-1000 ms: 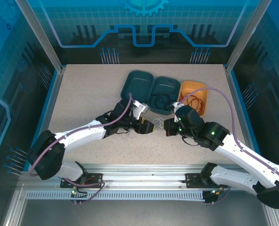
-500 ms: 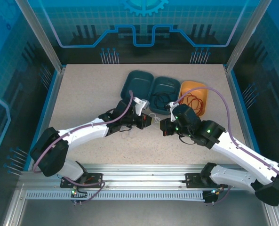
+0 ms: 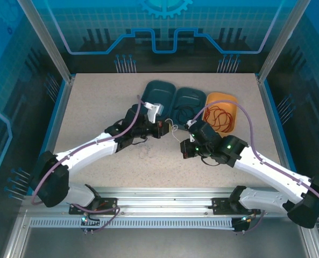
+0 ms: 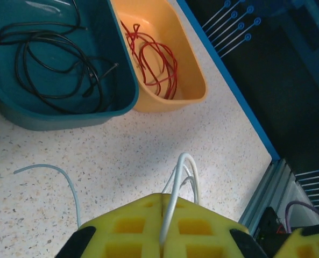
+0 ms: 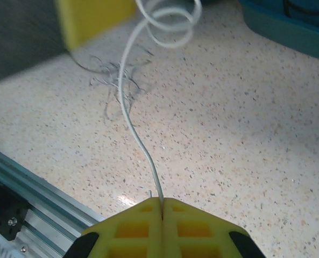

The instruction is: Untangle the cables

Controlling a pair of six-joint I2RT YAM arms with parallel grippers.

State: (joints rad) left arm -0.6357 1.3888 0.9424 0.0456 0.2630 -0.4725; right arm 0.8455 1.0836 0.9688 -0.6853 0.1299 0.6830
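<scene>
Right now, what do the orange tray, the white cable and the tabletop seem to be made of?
Orange tray: probably molded plastic, smooth with a soft sheen and rounded corners.
White cable: likely a wire in a glossy plastic or rubber sheath; it bends in springy loops.
Tabletop: speckled beige stone-look surface, perhaps laminate or composite; hard to tell which.

Speckled table (image 3: pixel 94 107), far side: left teal tray (image 3: pixel 160 90), middle teal tray (image 3: pixel 191 90), then orange tray (image 3: pixel 221 95) (rightmost), packed side by side in a row.
</scene>
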